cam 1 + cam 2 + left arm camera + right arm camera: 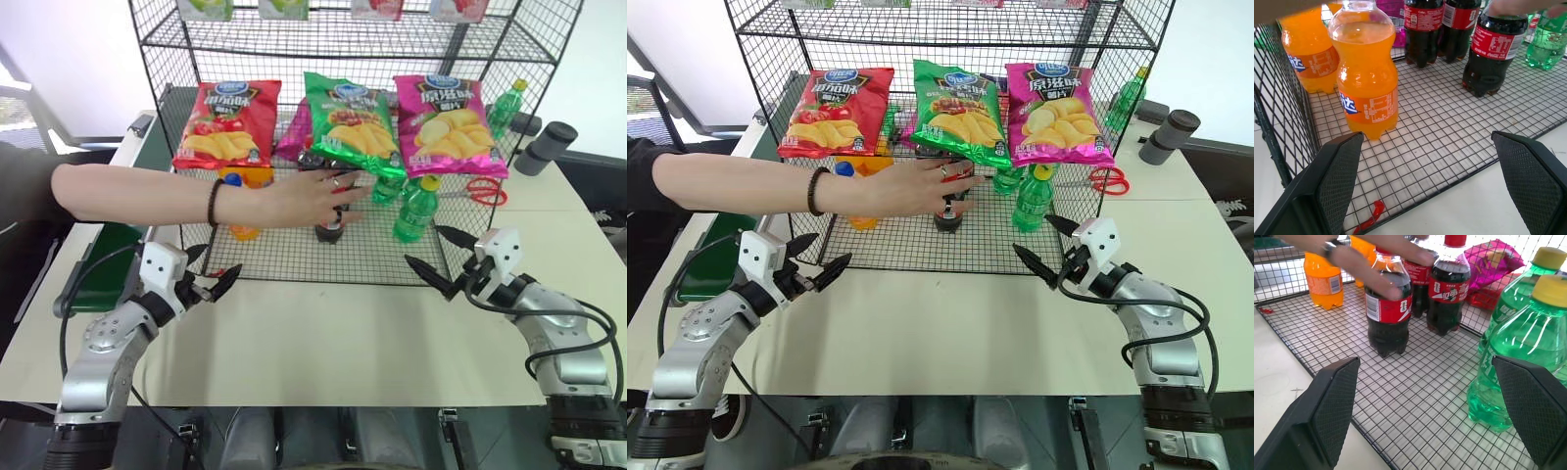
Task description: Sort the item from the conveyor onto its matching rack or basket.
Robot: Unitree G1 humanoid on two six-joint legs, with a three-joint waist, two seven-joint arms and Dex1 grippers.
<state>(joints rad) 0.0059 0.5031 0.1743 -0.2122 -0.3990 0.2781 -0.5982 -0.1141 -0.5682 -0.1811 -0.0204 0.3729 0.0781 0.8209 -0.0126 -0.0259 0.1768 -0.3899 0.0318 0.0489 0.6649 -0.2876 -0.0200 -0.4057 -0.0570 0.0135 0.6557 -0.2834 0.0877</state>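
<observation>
Both grippers, left [217, 284] and right [438, 257], fingers spread and empty before rack [323, 262]; person's hand [304, 199] on cola bottle [1387, 313] inside

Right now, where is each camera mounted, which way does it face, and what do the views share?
Left eye view: on the head, looking forward and down at the wire rack; both arms show.
Right eye view: same head, same scene.
Left wrist view: on the left arm, facing an orange soda bottle; the left gripper stands open.
Right wrist view: on the right arm, facing green bottles; the right gripper stands open.
Shared: the cola bottle under a person's hand.
</observation>
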